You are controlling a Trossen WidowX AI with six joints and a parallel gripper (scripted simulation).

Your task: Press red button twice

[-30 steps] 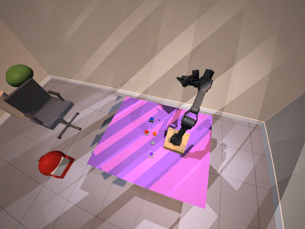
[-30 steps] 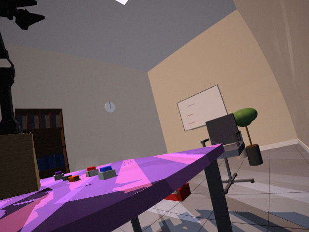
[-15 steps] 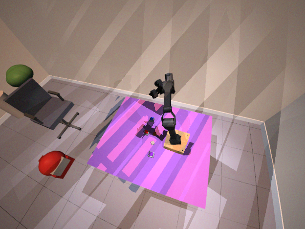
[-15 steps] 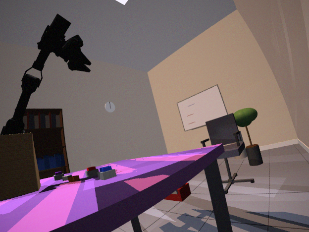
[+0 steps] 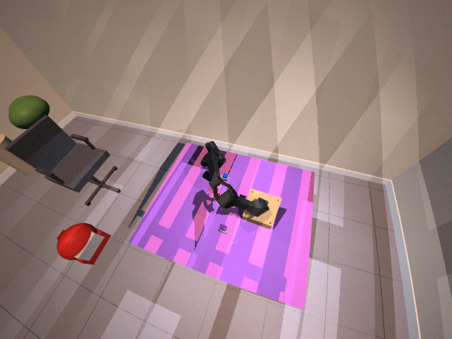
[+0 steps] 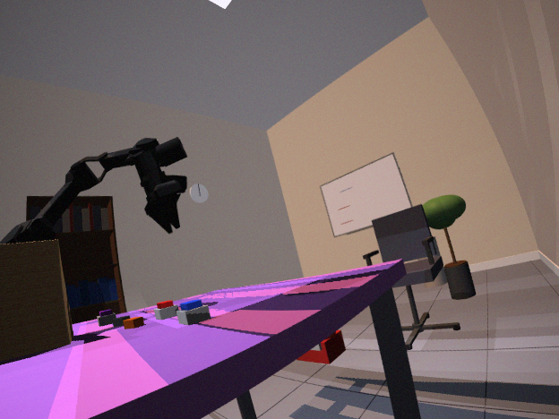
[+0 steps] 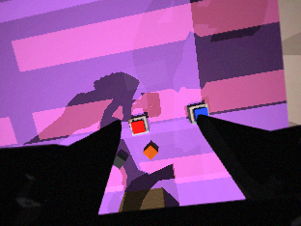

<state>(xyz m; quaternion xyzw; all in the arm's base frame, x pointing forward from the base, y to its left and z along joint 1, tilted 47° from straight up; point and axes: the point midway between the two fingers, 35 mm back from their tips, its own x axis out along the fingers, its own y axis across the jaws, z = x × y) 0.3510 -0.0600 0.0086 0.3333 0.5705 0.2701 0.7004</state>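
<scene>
Hovering high above a purple striped tabletop (image 6: 253, 355), a black robot arm points its end effector (image 6: 167, 220) downward with the fingers spread wide and nothing between them.

Seen from the wrist camera, the two dark fingers frame the things below without touching any. A red button (image 7: 138, 127) on its grey base sits on the tabletop just inside the left finger, and a blue button (image 7: 199, 112) sits by the tip of the right finger. A small orange block (image 7: 150, 152) lies just below the red button, with a grey block (image 7: 122, 157) to its left. From the side, a third button, purple (image 6: 106, 313), stands further along. Counted: three buttons, two blocks. The arm's wooden base (image 5: 270, 204) rests on the tabletop.
</scene>
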